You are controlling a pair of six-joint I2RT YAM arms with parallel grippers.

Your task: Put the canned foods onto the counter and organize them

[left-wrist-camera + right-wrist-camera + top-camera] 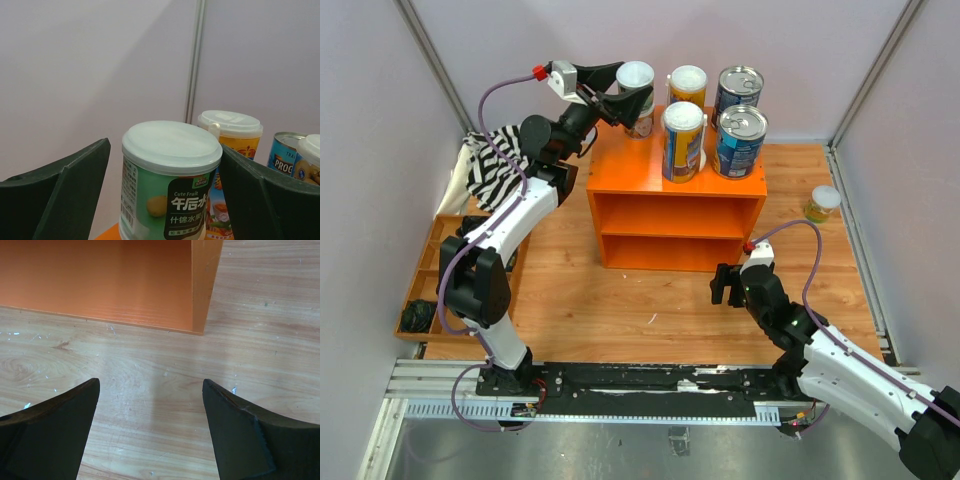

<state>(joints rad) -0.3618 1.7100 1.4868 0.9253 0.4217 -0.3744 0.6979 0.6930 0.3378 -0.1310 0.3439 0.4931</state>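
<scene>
Around left gripper (623,92): green-labelled can (167,190) upright between the fingers, on another can at back left corner of counter (620,170). Jaws spread wide, sliver of gap at one finger, other finger at the lid edge, no squeeze evident. Just beyond the can a tall yellow can (230,137), then blue-labelled tins (740,142). Striped cloth (492,160) and brown tray (428,262) back under the forearm. Left arm stretched forward, wrist tilted up. Right gripper (150,405) wide open, empty, low over table (150,365), counter's lower corner just ahead, small can (823,202) well off ahead-right
</scene>
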